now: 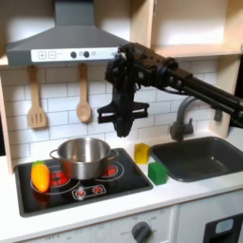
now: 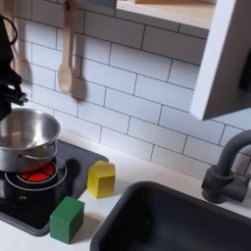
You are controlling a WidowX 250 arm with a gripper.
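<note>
Gripper (image 1: 121, 121): hangs above the pot (image 1: 84, 157), fingers pointing down, jaws nearly shut and empty.
Pot: on the stove's (image 1: 119, 183) burner, below the jaws and toward the first exterior view's left.
Arm: reaches in from the first exterior view's right, wrist bent downward.
Yellow block (image 1: 141, 153), green block (image 1: 157, 173): right of the pot, beside the stove.

Pot (image 1: 84, 157): shiny metal, upright and open-topped, sitting on the toy stove, below and to the left of the gripper in the first exterior view
Pot handle: short, pointing toward the yellow block in the second exterior view (image 2: 24, 138)
</note>
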